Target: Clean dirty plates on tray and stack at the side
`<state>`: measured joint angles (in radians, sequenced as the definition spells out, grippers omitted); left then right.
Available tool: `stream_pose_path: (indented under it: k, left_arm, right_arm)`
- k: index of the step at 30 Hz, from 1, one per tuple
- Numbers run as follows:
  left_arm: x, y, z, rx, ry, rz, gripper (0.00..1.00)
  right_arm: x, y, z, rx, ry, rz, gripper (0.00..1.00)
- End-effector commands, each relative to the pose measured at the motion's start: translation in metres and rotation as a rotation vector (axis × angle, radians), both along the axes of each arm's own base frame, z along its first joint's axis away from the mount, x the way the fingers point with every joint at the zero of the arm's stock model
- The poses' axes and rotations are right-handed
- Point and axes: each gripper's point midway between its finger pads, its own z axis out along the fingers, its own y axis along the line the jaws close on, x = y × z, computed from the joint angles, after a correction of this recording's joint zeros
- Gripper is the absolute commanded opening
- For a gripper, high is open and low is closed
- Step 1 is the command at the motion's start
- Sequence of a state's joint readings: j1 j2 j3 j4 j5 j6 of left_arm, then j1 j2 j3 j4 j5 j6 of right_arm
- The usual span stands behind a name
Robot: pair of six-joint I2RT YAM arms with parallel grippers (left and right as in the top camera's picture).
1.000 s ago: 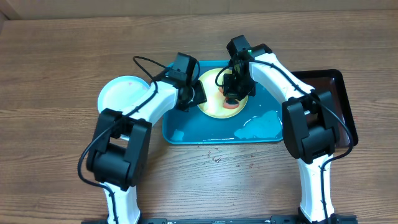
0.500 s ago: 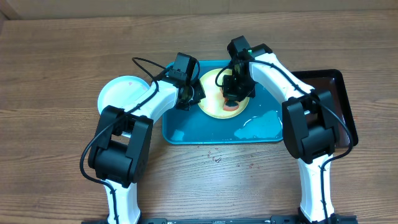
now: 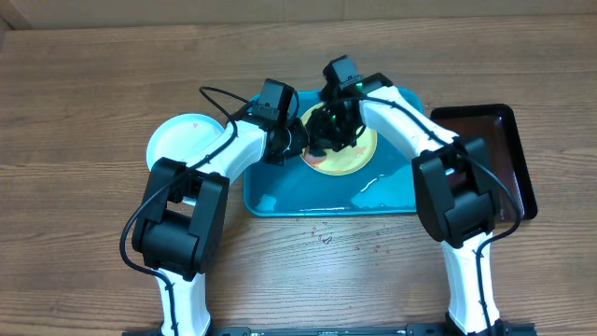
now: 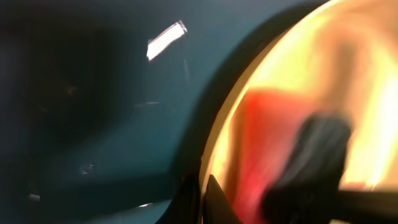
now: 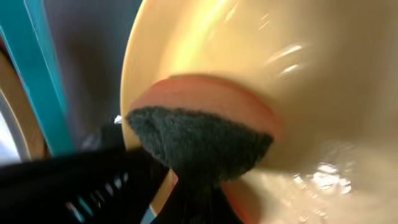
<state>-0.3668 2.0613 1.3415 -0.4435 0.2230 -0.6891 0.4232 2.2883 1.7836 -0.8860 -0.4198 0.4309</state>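
Yellow plate point(image 3: 354, 159) on tray point(image 3: 298, 194): left hand point(image 3: 299, 145) grips rim, right hand point(image 3: 328, 141) presses sponge point(image 5: 199, 143).

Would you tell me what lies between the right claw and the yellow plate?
A sponge, dark pad on an orange body, held by the right claw against the yellow plate; the right wrist view shows it best.

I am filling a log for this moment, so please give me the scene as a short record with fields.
yellow plate: on the tray
left gripper: clamps the yellow plate's left rim
right gripper: holds a sponge pressed on the yellow plate
blue plate: on the table, left of the tray
black tray: right of the tray
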Motion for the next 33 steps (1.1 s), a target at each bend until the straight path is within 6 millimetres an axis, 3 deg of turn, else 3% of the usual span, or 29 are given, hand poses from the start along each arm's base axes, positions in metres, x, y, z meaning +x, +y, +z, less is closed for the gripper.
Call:
stream_pose_path:
  k: [1,6,10,12,15,21,24,27,33]
  left_arm:
    - [-0.009,-0.009,-0.013,-0.015,0.042,-0.037,0.04]
    - [-0.009,-0.009,-0.013,-0.016,0.043,-0.037,0.04]
    - [-0.009,-0.008,-0.013,-0.014,0.042,-0.036,0.04]
    - [-0.007,-0.009,-0.012,-0.016,0.035,-0.039,0.04]
    - [-0.003,-0.011,-0.002,-0.009,-0.003,-0.087,0.04]
    - [0.008,0.002,0.048,0.074,-0.105,-0.167,0.04]
    - [0.005,0.024,0.08,0.212,-0.158,-0.199,0.04]
    - [-0.002,0.039,0.102,0.313,-0.195,-0.212,0.04]
    - [-0.006,0.065,0.15,0.543,-0.319,-0.176,0.04]
  right_arm:
    - [0.026,-0.03,-0.007,-0.001,0.004,-0.134,0.04]
    - [0.047,-0.069,-0.009,-0.044,-0.023,-0.226,0.04]
    - [0.051,-0.093,-0.008,-0.064,-0.008,-0.267,0.04]
    - [0.05,-0.097,0.002,-0.058,-0.005,-0.247,0.04]
    - [0.045,-0.095,0.037,-0.031,-0.042,-0.177,0.04]
    - [0.04,-0.105,0.141,-0.002,-0.208,-0.151,0.04]
    - [0.036,-0.134,0.186,-0.026,-0.3,-0.21,0.04]
    - [0.031,-0.161,0.199,-0.08,-0.319,-0.266,0.04]
    - [0.026,-0.195,0.195,-0.133,-0.278,-0.334,0.04]
